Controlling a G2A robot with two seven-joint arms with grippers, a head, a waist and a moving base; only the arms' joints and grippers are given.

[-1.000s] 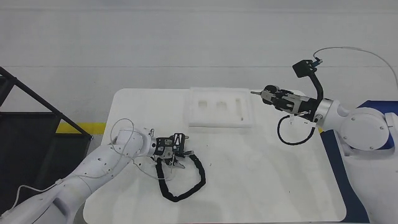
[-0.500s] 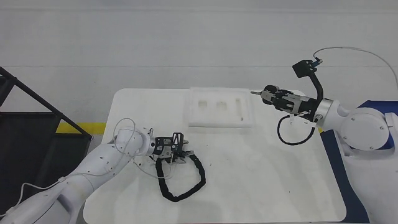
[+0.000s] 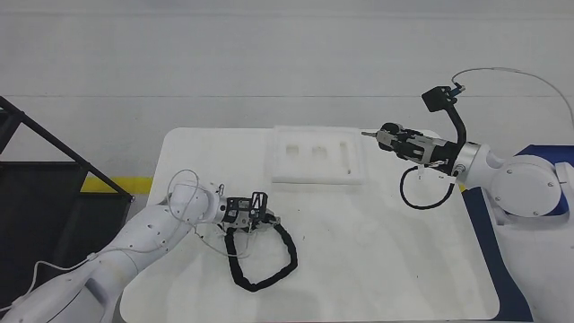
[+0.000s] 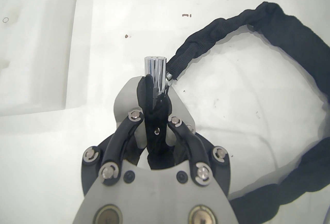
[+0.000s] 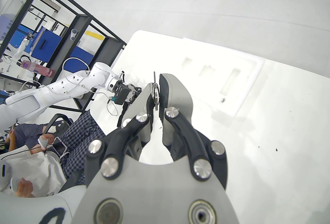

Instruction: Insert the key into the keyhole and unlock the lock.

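A chain lock in a black fabric sleeve [image 3: 291, 253] lies looped on the white table [image 3: 386, 251] at the front left. My left gripper [image 3: 265, 210] is shut on the lock's black head. In the left wrist view the chrome cylinder [image 4: 154, 72] sticks out past the fingertips [image 4: 140, 85], its end face pointing away, and the sleeve [image 4: 283, 21] curves off beside it. At the right, my right gripper [image 3: 369, 134] hangs above the table, shut on the small metal key [image 5: 155, 92]. The key's tip [image 3: 363, 133] points toward the left arm, far from the lock.
A white foam tray [image 3: 318, 154] with shallow pockets sits at the table's back middle, between the two arms. A black metal frame [image 3: 36, 144] stands off the table's left side. Bare tabletop lies between the lock and the right arm.
My left gripper has shifted slightly and closed on the lock head, and the sleeve has stayed in place. The right arm and key have kept still.
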